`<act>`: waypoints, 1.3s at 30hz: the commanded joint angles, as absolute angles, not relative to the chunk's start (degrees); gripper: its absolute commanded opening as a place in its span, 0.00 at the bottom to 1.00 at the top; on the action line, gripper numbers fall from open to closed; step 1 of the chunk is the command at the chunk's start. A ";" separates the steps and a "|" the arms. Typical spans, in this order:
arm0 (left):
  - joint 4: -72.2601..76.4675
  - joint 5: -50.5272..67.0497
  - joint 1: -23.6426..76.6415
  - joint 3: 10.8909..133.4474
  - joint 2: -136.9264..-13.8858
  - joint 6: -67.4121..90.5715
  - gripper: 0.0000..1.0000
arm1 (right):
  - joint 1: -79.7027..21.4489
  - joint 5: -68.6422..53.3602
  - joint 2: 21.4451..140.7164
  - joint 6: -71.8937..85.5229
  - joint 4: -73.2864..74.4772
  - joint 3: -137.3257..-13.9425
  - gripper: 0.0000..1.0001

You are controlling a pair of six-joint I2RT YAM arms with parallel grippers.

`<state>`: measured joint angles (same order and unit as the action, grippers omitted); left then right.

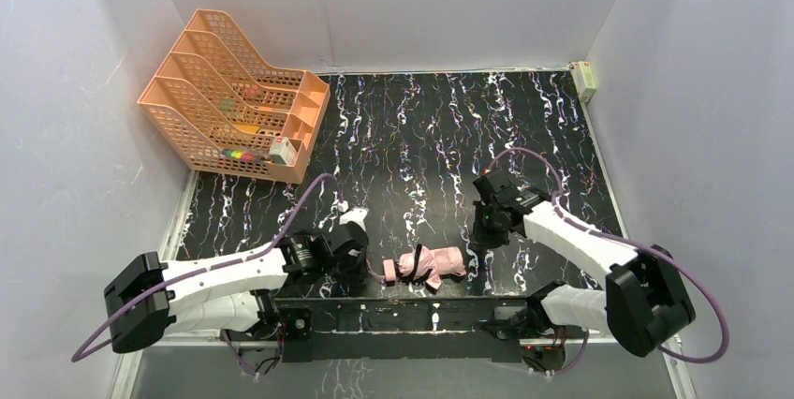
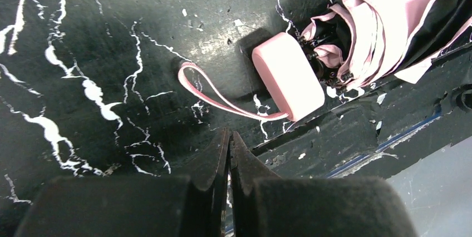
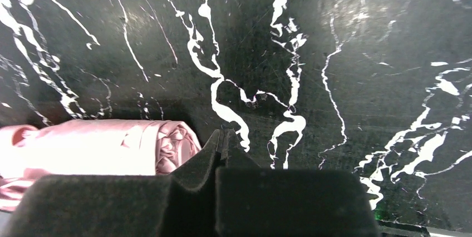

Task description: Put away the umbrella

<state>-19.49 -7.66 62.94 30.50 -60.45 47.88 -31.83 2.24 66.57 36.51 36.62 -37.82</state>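
Umbrella [image 1: 431,266] lay folded at middle of worktop's [image 1: 421,127] near edge, between both arms. Pale pink fabric was bunched in loose pleats, with black underside showing along one side. Blocky pink handle [image 2: 288,75] and thin loop [image 2: 217,95] lay flat, toward left gripper [image 2: 229,137]. Its jaws were pressed together, empty, just beside loop. Right gripper [image 3: 221,137] jaws were likewise pressed together, holding nothing, near umbrella's other end.
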 commanded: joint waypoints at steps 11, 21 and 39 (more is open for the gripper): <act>-1.47 -3.97 64.74 32.74 -76.76 46.42 0.00 | -44.84 -12.61 74.79 40.57 25.32 -38.58 0.00; 1.98 -5.05 64.57 37.24 -83.45 41.97 0.00 | -45.52 -4.24 73.23 42.30 22.94 -42.04 0.00; -5.55 -0.70 39.88 50.58 -89.89 22.32 0.36 | -38.09 9.08 88.51 28.54 17.26 -60.50 0.27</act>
